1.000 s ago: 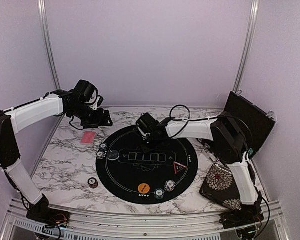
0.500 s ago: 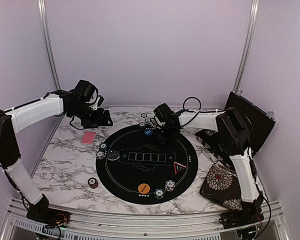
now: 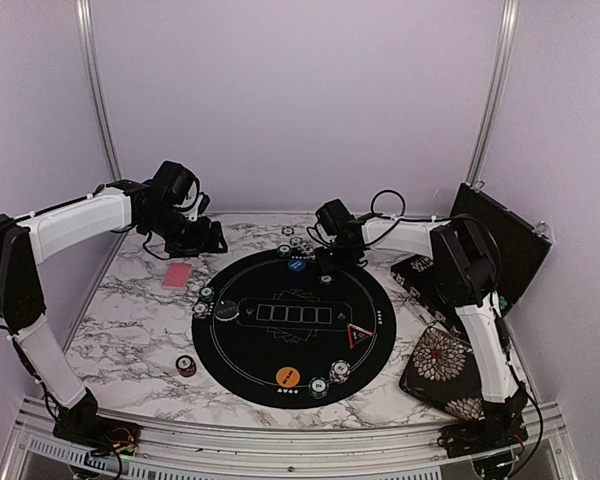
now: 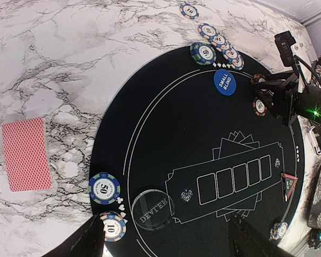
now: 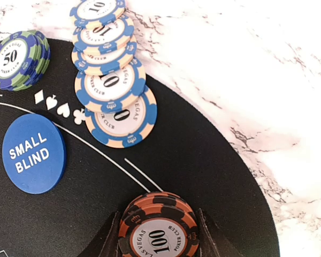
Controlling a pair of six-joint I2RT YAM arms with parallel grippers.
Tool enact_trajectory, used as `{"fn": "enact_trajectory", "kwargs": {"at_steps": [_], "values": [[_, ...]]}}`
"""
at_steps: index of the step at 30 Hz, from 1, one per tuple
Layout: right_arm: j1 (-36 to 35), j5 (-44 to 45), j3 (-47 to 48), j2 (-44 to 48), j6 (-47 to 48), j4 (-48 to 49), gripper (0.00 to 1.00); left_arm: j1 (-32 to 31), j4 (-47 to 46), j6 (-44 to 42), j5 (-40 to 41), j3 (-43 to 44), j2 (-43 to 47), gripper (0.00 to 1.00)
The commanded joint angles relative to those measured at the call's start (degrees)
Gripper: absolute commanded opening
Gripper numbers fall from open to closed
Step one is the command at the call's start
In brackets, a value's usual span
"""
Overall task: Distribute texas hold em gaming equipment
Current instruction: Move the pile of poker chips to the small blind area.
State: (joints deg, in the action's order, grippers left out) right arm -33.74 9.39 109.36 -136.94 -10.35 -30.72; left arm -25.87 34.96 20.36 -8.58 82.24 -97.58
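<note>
My right gripper [image 3: 330, 258] is at the back of the round black mat [image 3: 280, 345]. In the right wrist view its jaws [image 5: 158, 227] press both sides of a stack of orange-black 100 chips [image 5: 159, 235] at mat level. Beside it lie a blue SMALL BLIND disc [image 5: 33, 152], a fanned row of blue 10 chips [image 5: 109, 80] and a green-blue 50 stack [image 5: 18, 59]. My left gripper [image 3: 195, 238] is open and empty, raised over the back left [image 4: 168, 249]. Under it are the pink-backed cards [image 4: 25, 154], a clear DEALER disc [image 4: 150, 208], a 50 chip [image 4: 104, 187] and a 10 chip [image 4: 113, 227]. The red-edged triangle [image 3: 357, 335] sits on the mat's right.
An orange disc [image 3: 287, 377] and chip stacks [image 3: 338, 372] lie at the mat's near edge. A lone chip stack [image 3: 185, 365] sits on the marble at front left. The floral pouch [image 3: 442, 365] and the black case [image 3: 495, 240] are on the right.
My right gripper has moved from the mat's back centre to the right, to the mat's back edge next to the blue disc and chips. My left arm has barely moved.
</note>
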Motion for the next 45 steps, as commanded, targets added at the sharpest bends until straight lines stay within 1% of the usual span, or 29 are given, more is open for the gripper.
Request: {"fn": "enact_trajectory", "kwargs": {"at_steps": [1, 20, 37, 45], "values": [[0.6, 1.8, -0.9, -0.2, 0.7, -3.7, 0.33, 0.3, -0.7, -0.1, -0.8, 1.6, -0.9, 0.81], [-1.0, 0.4, -1.7, 4.5, -0.5, -3.9, 0.33, 0.3, -0.8, -0.3, -0.8, 1.5, -1.4, 0.81], [-2.9, -0.4, -4.3, 7.2, -1.5, -4.1, 0.34, 0.3, -1.0, -0.6, -0.8, 1.1, -1.4, 0.81], [-3.9, -0.2, -7.1, 9.2, -2.6, -3.6, 0.34, 0.3, -1.0, -0.6, -0.8, 0.8, -1.2, 0.81]]}}
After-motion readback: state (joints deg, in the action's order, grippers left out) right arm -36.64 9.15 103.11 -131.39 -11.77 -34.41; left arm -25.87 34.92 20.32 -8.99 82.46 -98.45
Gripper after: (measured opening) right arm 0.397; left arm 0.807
